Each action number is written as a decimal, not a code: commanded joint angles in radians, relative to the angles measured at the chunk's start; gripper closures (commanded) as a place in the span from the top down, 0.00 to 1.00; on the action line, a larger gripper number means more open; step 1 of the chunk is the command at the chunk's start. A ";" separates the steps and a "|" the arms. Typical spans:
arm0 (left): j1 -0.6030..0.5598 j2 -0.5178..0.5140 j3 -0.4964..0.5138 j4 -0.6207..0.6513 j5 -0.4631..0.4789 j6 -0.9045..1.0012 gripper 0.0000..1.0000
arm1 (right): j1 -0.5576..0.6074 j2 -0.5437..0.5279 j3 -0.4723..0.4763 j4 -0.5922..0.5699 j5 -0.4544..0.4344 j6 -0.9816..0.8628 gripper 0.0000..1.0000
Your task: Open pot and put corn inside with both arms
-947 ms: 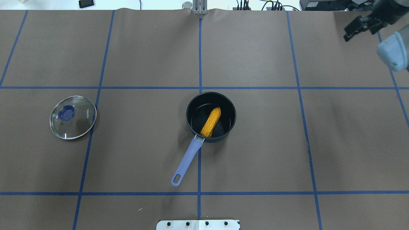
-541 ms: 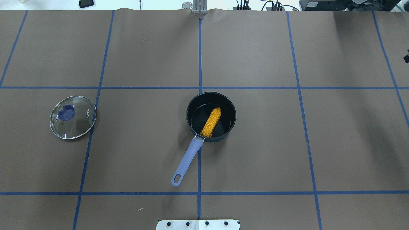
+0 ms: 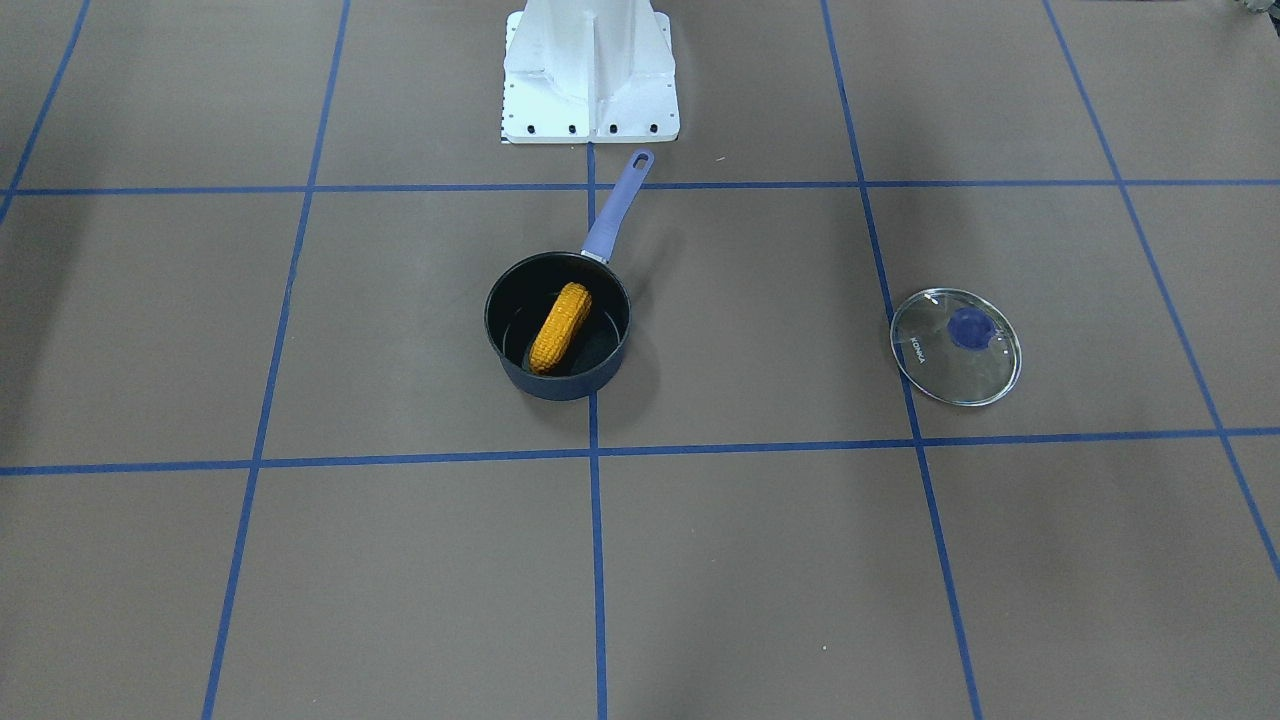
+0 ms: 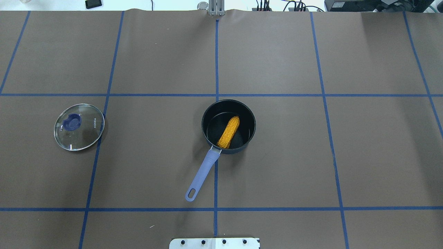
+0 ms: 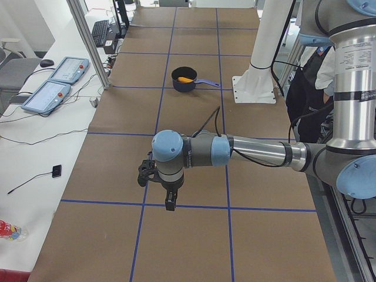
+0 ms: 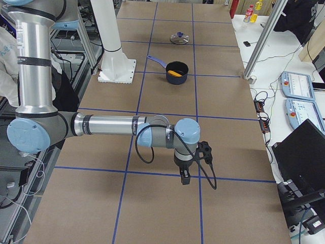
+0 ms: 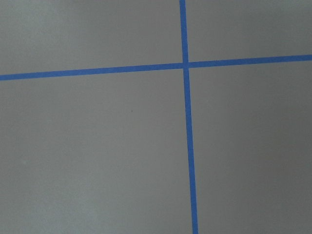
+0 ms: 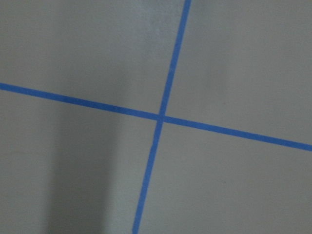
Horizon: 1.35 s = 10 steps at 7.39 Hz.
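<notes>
Orange-yellow toy corn cob (image 4: 228, 132) lies in the open dark saucepan (image 4: 251, 120); my left fingers (image 5: 169, 204) and right fingers (image 6: 185, 178) hang far off, their opening indiscernible.

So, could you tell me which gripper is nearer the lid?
Left. The left gripper hangs on the lid's side of the pot; the right gripper hangs on the pot's other side, far from the lid.

Corn (image 4: 228, 132) lying inside pot (image 4: 248, 119) | pot sitting on table (image 4: 311, 155) near its middle, in front of base plate (image 4: 214, 243) | handle (image 4: 204, 171) pointing back toward base plate | lid (image 4: 79, 127) lying on table well apart, on robot's left of pot.
</notes>
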 commanded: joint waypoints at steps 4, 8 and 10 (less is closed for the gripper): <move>0.001 0.016 0.010 -0.024 -0.001 0.002 0.99 | 0.020 -0.047 -0.012 0.000 -0.008 -0.009 1.00; 0.001 0.016 0.007 -0.024 -0.001 0.002 0.99 | 0.008 0.005 -0.001 -0.002 0.003 -0.001 1.00; 0.001 0.016 0.006 -0.023 0.002 0.002 0.99 | 0.008 0.005 -0.003 0.000 0.007 -0.001 1.00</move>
